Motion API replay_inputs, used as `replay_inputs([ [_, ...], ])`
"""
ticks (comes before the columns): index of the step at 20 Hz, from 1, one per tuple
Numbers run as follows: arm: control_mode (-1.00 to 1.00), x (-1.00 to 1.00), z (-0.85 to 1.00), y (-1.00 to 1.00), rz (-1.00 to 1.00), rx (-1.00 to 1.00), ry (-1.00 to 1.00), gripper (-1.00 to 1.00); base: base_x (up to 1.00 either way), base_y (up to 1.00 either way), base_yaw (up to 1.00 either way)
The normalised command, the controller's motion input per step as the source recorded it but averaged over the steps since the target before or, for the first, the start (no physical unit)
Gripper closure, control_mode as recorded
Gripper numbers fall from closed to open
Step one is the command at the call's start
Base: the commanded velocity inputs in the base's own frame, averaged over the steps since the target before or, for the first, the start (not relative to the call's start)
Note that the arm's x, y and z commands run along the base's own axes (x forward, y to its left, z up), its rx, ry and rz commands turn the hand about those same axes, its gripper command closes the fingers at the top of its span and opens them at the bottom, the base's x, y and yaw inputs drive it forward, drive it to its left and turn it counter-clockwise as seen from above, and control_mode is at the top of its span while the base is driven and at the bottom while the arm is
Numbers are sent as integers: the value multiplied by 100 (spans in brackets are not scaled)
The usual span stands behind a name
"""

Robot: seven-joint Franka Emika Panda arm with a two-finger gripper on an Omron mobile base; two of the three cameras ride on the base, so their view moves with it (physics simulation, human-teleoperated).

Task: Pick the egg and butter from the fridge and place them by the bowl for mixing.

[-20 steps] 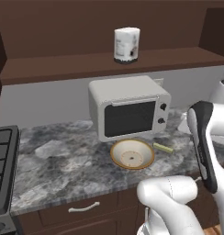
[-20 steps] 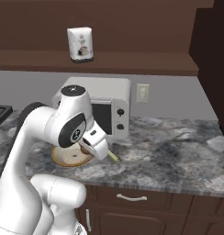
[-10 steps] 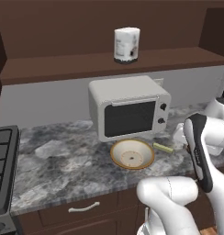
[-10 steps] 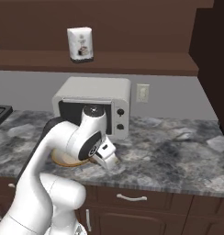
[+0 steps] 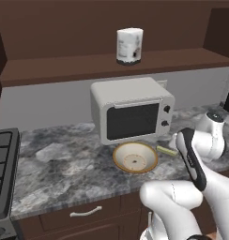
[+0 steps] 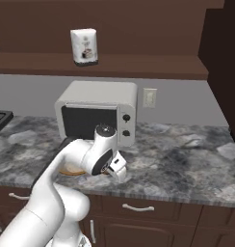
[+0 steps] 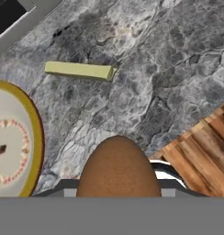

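The grey marbled counter (image 5: 64,164) carries the microwave (image 5: 131,114), the bowl (image 5: 135,157) and the butter (image 5: 166,150).

Even, soft rendered light; faint shadows, no glare; textures perhaps slightly blurred.

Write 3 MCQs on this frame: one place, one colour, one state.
1. Where does the butter lie?
A. in the bowl
B. on the counter beside the bowl
C. on the shelf

2. What colour is the bowl rim?
A. tan-yellow
B. blue
C. black

3. What is between the jaws of the gripper?
A. nothing
B. the butter
C. a brown egg

Key: 1 B, the stick rests on the grey counter just right of the bowl, in front of the microwave. 2 A, a yellow band rings the cream inside. 3 C, the egg sits at the fingers in the hand view.
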Motion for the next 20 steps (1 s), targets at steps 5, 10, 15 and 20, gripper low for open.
replay_inputs([
  [5, -100, 33, -42, 0, 0, 0, 0, 100, 0, 0, 0],
  [10, -100, 41, -51, 0, 0, 0, 0, 100, 0, 0, 0],
  [15, -100, 38, -50, 0, 0, 0, 0, 100, 0, 0, 0],
  [20, -100, 23, -29, 2, 0, 0, 0, 100, 0, 0, 0],
])
